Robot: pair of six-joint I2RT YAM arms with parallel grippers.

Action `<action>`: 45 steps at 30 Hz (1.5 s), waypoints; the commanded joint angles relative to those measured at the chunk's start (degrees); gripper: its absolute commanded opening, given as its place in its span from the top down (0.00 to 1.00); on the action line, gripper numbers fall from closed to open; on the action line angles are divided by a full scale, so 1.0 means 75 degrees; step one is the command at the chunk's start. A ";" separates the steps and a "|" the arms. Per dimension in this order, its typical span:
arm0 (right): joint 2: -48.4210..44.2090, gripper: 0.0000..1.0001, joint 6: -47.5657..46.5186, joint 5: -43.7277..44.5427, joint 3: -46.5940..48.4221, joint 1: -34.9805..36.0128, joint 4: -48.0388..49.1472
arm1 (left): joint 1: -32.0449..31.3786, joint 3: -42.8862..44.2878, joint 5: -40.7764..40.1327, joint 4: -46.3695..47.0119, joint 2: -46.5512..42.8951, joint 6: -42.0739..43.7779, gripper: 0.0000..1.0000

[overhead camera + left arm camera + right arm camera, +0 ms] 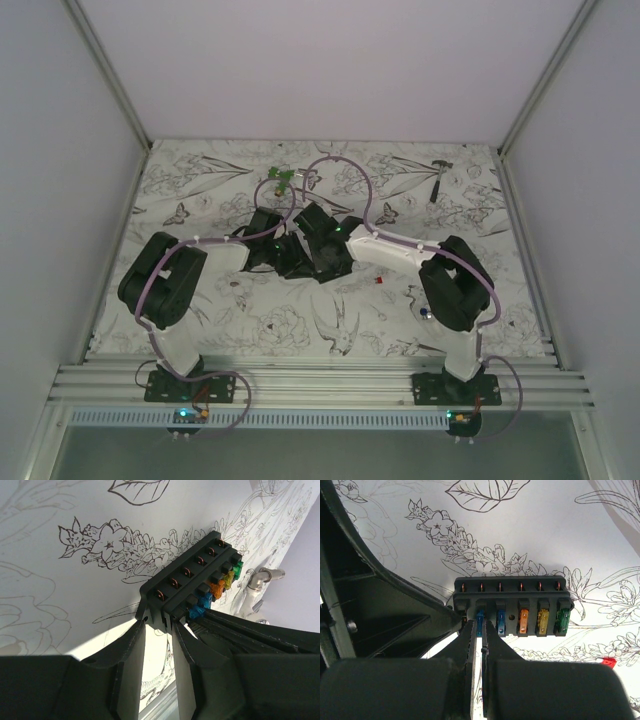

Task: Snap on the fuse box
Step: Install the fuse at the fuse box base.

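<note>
Top view, tools: left tool (276, 254) and right tool (304, 255) meet tip to tip at the middle of the white flower-printed counter (330, 330). What sits between them is hidden here.
Top view, loose bit: a tiny red plastic piece (380, 281) lies at 4 o'clock from the tools, apart from them.
Top view, risk: the 2 tools are crowded together, so a sideways correction by either could knock the other.
Left wrist, task's thing: the black rectangular plastic fuse box (186, 574) runs toward 1 o'clock from the fingertips, with 6 copper terminals and 5 coloured fuses showing.
Left wrist, left tool: grasping the fuse box by its near end only.
Left wrist, risk: with 1 end held, a push further along could pivot the box or slip it out of the grasp.
Right wrist, right tool: clenched almost together, tips at the nearest translucent blue fuse (480, 621). I cannot tell whether it pinches or only presses.
Right wrist, fuse box: at 12 o'clock from the tips, lying across the view. I cannot tell whether it rests on the counter or is lifted.
Right wrist, risk: a push off the slot's line could cock the fuse, leaving it half seated or jammed.
</note>
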 commanded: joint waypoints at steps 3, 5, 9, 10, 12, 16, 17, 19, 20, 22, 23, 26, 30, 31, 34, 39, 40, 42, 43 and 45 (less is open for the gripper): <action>0.0899 1.00 -0.0220 0.0200 -0.0500 -0.0265 -0.0963 | -0.0047 -0.0128 -0.0170 -0.0414 0.0176 0.0098 0.70; 0.0923 1.00 -0.0332 0.0166 -0.0666 -0.0326 -0.1051 | -0.0040 -0.0148 -0.0182 -0.0418 0.0170 0.0109 0.70; 0.0959 1.00 -0.0513 0.0175 -0.0850 -0.0382 -0.1259 | -0.0042 -0.0152 -0.0158 -0.0417 0.0151 0.0121 0.70; 0.0977 1.00 -0.0559 0.0189 -0.0856 -0.0377 -0.1264 | -0.0048 -0.0157 -0.0159 -0.0419 0.0133 0.0121 0.70; 0.1099 1.00 -0.0675 0.0217 -0.0716 -0.0384 -0.1263 | -0.0047 -0.0163 -0.0156 -0.0418 0.0127 0.0133 0.70; 0.1378 1.00 -0.0944 0.0167 -0.0107 -0.0319 -0.1366 | -0.0048 -0.0186 -0.0159 -0.0419 0.0121 0.0122 0.70; 0.1383 1.00 -0.1000 0.0154 0.0018 -0.0268 -0.1386 | -0.0046 -0.0187 -0.0159 -0.0423 0.0116 0.0112 0.70; 0.1409 1.00 -0.1102 0.0153 0.0172 -0.0153 -0.1435 | -0.0046 -0.0187 -0.0169 -0.0418 0.0106 0.0110 0.70; 0.1432 1.00 -0.1109 0.0129 0.0193 -0.0106 -0.1459 | -0.0048 -0.0187 -0.0184 -0.0416 0.0103 0.0099 0.70; 0.1492 1.00 -0.1073 0.0105 0.0148 -0.0010 -0.1501 | -0.0048 -0.0178 -0.0205 -0.0412 0.0113 0.0092 0.70; 0.1508 1.00 -0.1054 0.0111 0.0096 0.0033 -0.1508 | -0.0048 -0.0184 -0.0216 -0.0406 0.0119 0.0087 0.70; 0.1518 1.00 -0.0989 0.0119 -0.0170 0.0219 -0.1494 | -0.0048 -0.0195 -0.0231 -0.0406 0.0150 0.0057 0.70; 0.1313 1.00 -0.0911 0.0063 -0.0329 0.0454 -0.1308 | -0.0048 -0.0195 -0.0260 -0.0399 0.0157 0.0022 0.71; 0.1225 1.00 -0.0891 -0.0004 -0.0328 0.0478 -0.1251 | -0.0048 -0.0208 -0.0280 -0.0405 0.0146 0.0014 0.72; 0.1068 1.00 -0.0899 -0.0144 -0.0245 0.0474 -0.1074 | -0.0051 -0.0243 -0.0341 -0.0406 0.0095 -0.0029 0.73; 0.0915 1.00 -0.1063 -0.0557 -0.0134 0.0474 -0.0884 | -0.0048 -0.0391 -0.0424 -0.0357 -0.0019 -0.0218 0.74; 0.0855 1.00 -0.1066 -0.0587 -0.0162 0.0479 -0.0852 | -0.0046 -0.0448 -0.0453 -0.0322 -0.0066 -0.0301 0.74; 0.0727 1.00 -0.1071 -0.0575 -0.0196 0.0479 -0.0843 | -0.0043 -0.0588 -0.0533 -0.0218 -0.0198 -0.0420 0.74; 0.0650 1.00 -0.1068 -0.0543 -0.0221 0.0474 -0.0844 | -0.0039 -0.0667 -0.0563 -0.0148 -0.0263 -0.0462 0.74; 0.0456 1.00 -0.1119 -0.0564 -0.0289 0.0473 -0.0784 | -0.0037 -0.0789 -0.0614 -0.0023 -0.0423 -0.0561 0.74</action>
